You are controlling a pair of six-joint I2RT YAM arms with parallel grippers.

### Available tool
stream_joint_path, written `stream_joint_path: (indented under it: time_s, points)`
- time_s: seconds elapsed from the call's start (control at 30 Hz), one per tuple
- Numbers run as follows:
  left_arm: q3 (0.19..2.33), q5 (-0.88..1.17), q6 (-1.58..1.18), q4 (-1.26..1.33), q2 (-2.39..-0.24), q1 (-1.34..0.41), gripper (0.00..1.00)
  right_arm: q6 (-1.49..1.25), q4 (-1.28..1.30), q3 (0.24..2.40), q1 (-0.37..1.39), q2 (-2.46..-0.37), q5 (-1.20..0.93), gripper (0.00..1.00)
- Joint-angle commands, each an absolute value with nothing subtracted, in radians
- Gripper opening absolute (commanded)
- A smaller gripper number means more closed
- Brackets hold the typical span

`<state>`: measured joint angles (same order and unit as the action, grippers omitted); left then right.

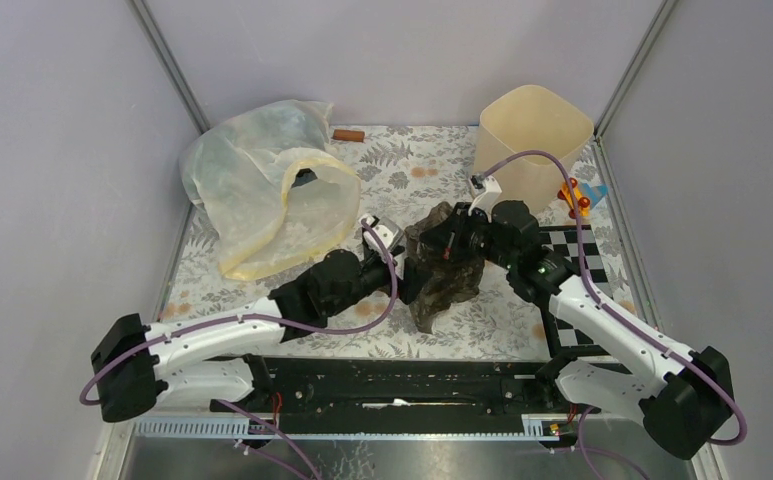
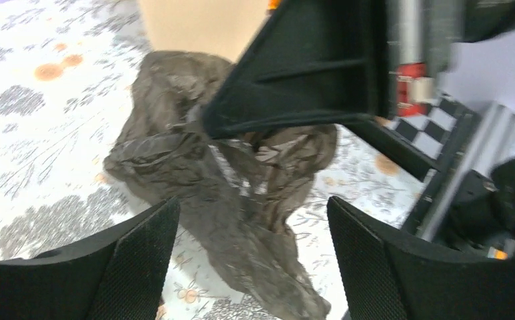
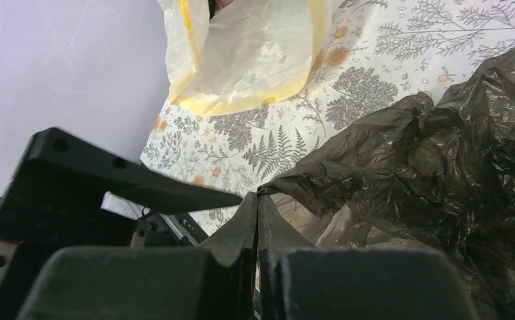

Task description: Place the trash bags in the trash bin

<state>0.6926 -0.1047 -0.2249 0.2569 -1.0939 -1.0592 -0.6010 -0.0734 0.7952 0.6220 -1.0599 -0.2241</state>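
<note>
The dark brown-olive trash bag (image 1: 444, 268) hangs crumpled in the middle, its lower end on the floral mat. My right gripper (image 1: 459, 240) is shut on the bag's upper edge; in the right wrist view the closed tips (image 3: 258, 200) pinch the bag (image 3: 428, 153). My left gripper (image 1: 394, 258) is open just left of the bag; in the left wrist view its jaws (image 2: 251, 210) stand wide apart with the bag (image 2: 228, 193) ahead of and below them, not touching. The cream-beige trash bin (image 1: 534, 140) stands upright at the back right, behind the bag (image 2: 201, 27).
A large whitish translucent bag with a yellow rim (image 1: 262, 190) lies at the back left. A small brown cylinder (image 1: 348, 135) lies by the back wall. Orange-red small items (image 1: 574, 197) and a checkerboard (image 1: 574, 250) sit right of the bin. Walls enclose three sides.
</note>
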Motion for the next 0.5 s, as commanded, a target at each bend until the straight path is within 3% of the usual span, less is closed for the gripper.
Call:
stream_joint_path:
  time_s: [0.0,0.17,0.23,0.27,0.33,0.37,0.47]
  points:
    - [0.733,-0.353,-0.213,0.278,-1.157,-1.069,0.81,-0.618,-0.143,0.822,0.657,-1.068,-0.184,0.0]
    - [0.763,-0.433,-0.192,0.307,-1.239,-1.068,0.74,-0.614,-0.137,0.825,0.664,-1.054,-0.175,0.0]
    - [0.779,-0.436,-0.189,0.314,-1.267,-1.068,0.55,-0.607,-0.124,0.825,0.664,-1.044,-0.174,0.01]
    - [0.787,-0.445,-0.193,0.312,-1.277,-1.068,0.4,-0.602,-0.116,0.826,0.663,-1.037,-0.173,0.06]
    - [0.79,-0.453,-0.196,0.309,-1.287,-1.065,0.07,-0.573,-0.072,0.831,0.664,-1.022,-0.161,0.26]
    - [0.788,-0.454,-0.201,0.301,-1.287,-1.064,0.0,-0.553,-0.04,0.834,0.663,-1.01,-0.143,0.36]
    - [0.76,-0.431,-0.249,0.286,-1.266,-1.045,0.0,-0.478,0.076,0.836,0.663,-0.965,-0.045,0.59]
